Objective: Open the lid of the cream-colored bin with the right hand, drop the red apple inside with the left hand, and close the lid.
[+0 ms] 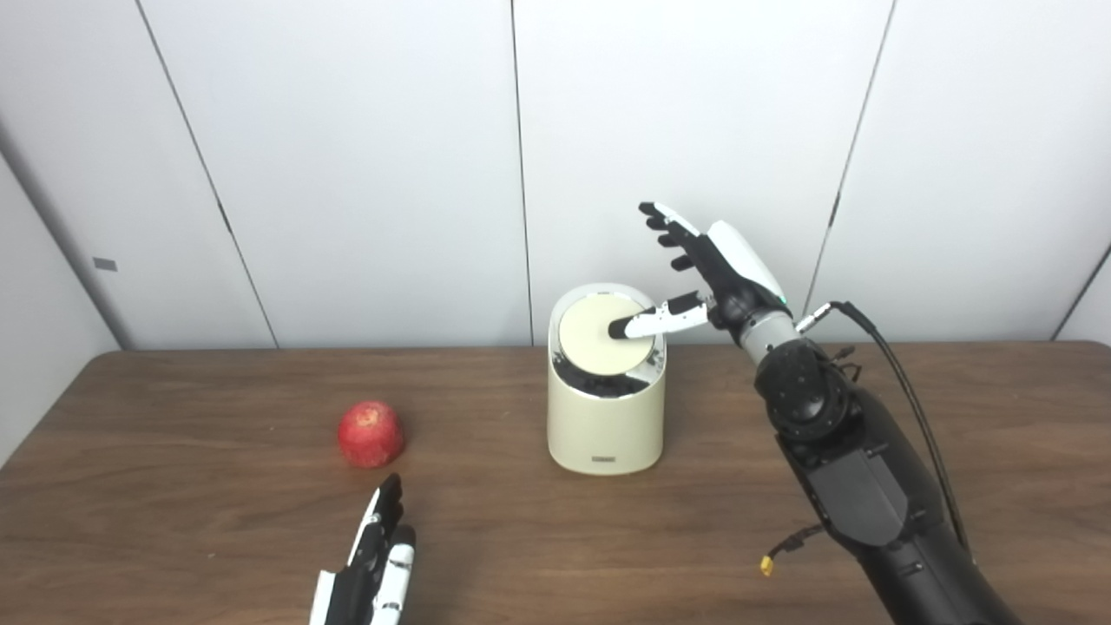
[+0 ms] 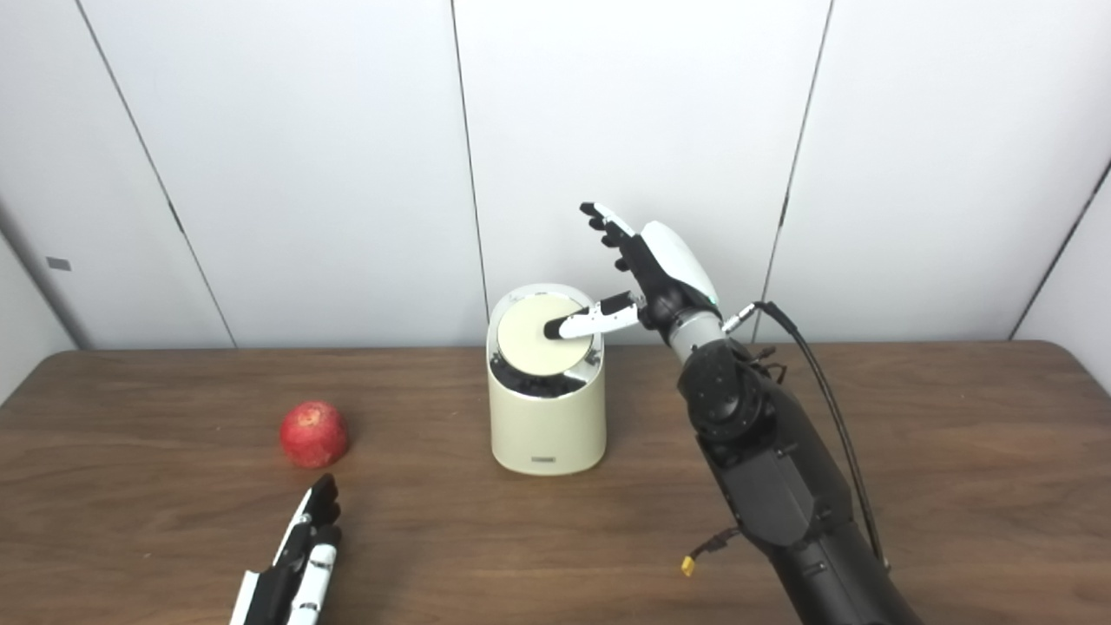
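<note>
The cream-coloured cylindrical plastic bin stands near the middle of the dark wood-grain desk, its round cream lid tilted, with a shiny dark rim showing at its near edge. The right hand hangs just above it at about two o'clock from the lid, fingers spread and gripping nothing, while its thumb presses on the lid's surface. The lid looks like a light, stiff swing or push flap; I judge a steady press near its rim should tip it, and the smooth plastic may let a fingertip slide.

The round red apple sits on the desk at nine o'clock from the bin, well apart from it. It is probably firm, fairly light and smooth-skinned, best wrapped around its widest part. The left hand lies near the apple at its six o'clock, fingers straight, empty.

Behind the desk stand plain white wall panels.
</note>
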Controlling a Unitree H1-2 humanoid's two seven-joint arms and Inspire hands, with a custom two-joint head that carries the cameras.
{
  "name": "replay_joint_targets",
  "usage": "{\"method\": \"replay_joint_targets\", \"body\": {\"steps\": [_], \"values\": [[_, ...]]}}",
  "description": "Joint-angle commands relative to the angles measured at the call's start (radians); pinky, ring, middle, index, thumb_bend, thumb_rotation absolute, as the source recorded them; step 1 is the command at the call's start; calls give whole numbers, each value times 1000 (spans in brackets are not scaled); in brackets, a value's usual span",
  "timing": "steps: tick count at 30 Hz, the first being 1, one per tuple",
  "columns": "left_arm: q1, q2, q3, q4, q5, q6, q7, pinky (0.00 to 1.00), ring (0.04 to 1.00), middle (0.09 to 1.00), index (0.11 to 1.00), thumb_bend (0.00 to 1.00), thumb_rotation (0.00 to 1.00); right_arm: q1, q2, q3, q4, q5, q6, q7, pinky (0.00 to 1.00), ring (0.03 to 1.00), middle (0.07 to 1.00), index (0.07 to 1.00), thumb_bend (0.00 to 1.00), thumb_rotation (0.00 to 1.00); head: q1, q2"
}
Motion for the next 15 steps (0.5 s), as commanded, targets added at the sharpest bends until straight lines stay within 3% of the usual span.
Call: {"method": "replay_joint_targets", "body": {"steps": [1,15], "values": [[25,-18,-6,0,13,-14,3,1000,1000,992,985,261,724,-31,-9,1,-44,-5,-26,0,799,897,920,937,959,262,2,1],[28,-14,-13,-7,9,-13,1,1000,1000,997,995,280,697,-10,-1,22,-8,-27,-62,-8,828,903,918,938,952,261,4,6]]}}
